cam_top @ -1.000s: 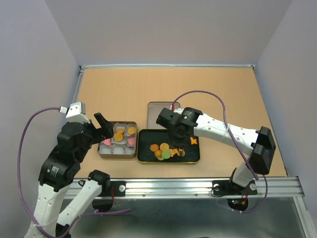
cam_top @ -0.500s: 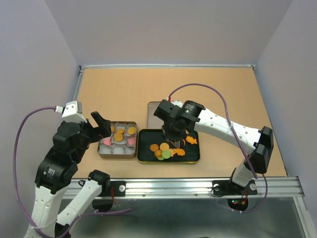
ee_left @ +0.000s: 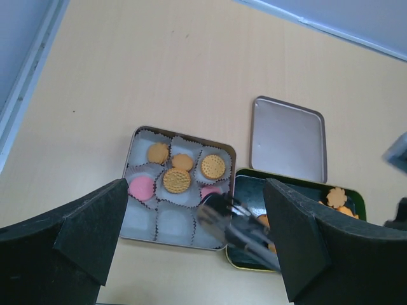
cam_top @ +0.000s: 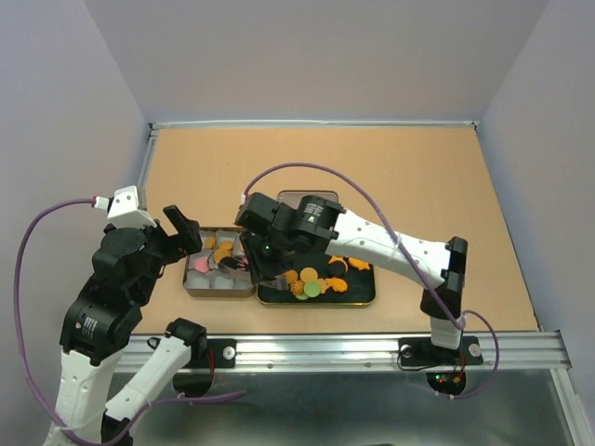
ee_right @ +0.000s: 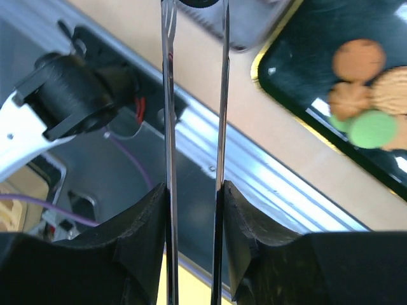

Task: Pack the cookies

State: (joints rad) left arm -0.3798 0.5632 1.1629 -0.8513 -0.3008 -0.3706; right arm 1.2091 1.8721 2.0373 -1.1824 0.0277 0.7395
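Note:
Loose cookies (cam_top: 311, 282) in orange, tan and green lie in a black tray (cam_top: 364, 301). More cookies (ee_left: 177, 180), orange and pink, sit in paper cups inside a metal tin (ee_left: 131, 151). My right gripper (ee_right: 194, 190) is shut on thin metal tongs (ee_right: 166, 95). The tongs' tips reach over the tin's right side with a dark round piece (ee_left: 216, 203) at their end, blurred. In the top view my right gripper (cam_top: 270, 253) hangs over the gap between the tin (cam_top: 219, 293) and the tray. My left gripper (ee_left: 196, 190) is open with nothing in it, above the tin's left side (cam_top: 186, 232).
The tin's lid (ee_left: 289, 140) lies flat behind the black tray, mostly under the right arm in the top view. A metal rail (cam_top: 353, 348) runs along the table's near edge. Walls close in the table on the left, back and right.
The right arm has swung left with the tongs, from over the black tray to the tin's right side. The left arm has drawn back a little to the left, still open.

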